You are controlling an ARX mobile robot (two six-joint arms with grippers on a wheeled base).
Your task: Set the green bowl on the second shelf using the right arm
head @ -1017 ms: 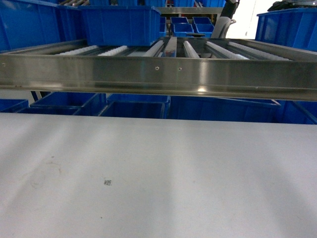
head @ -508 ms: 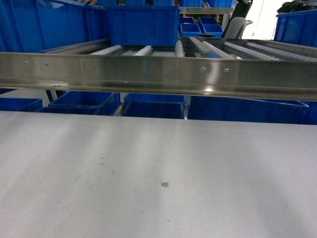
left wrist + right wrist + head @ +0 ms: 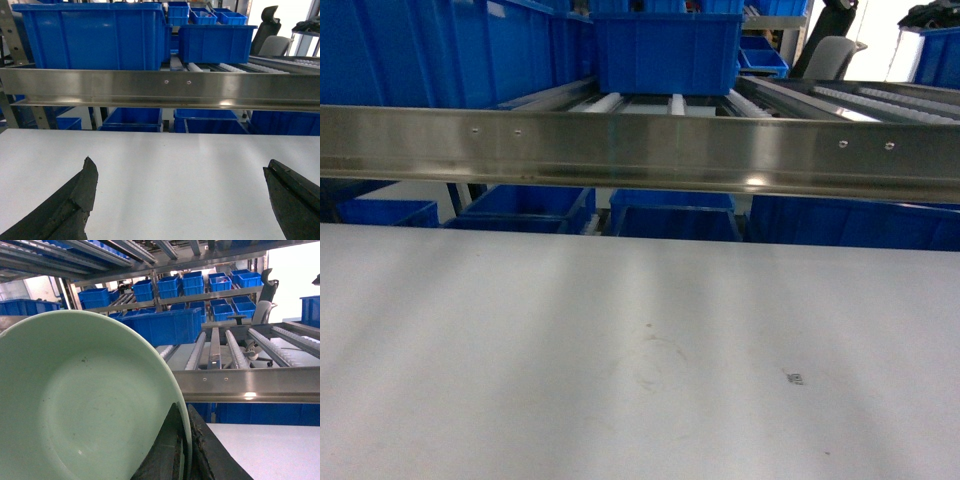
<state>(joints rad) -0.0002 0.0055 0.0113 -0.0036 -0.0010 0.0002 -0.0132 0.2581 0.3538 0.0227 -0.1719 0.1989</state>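
Head view has swung since a second ago: the crate (image 3: 667, 50) on the shelf (image 3: 640, 150) rollers now sits right of where it was, and the small dark mark (image 3: 795, 378) on the table (image 3: 570, 340) has slid from lower left to lower right. The steel front rail still crosses the full width, with blue bins under it. I see neither arm nor bowl in this view.

Right wrist view: the bowl (image 3: 75, 405) fills the left half, tilted up on edge with its inside toward the camera. The right claw (image 3: 182, 452) is clamped on the bowl's rim at lower centre, one dark finger inside, one outside. The bowl is held in the air on the near side of the shelf's front rail (image 3: 250, 385), roughly at rail height, not on the rollers. Beyond it, roller lanes run back to a crate (image 3: 165, 325) and an office chair (image 3: 262, 302). A corner of the table shows at lower right.

Left wrist view: the left claw (image 3: 182, 200) is spread wide, holding nothing, its fingers (image 3: 70, 205) at the two bottom corners over bare table, facing the rail with two crates on the rollers behind.
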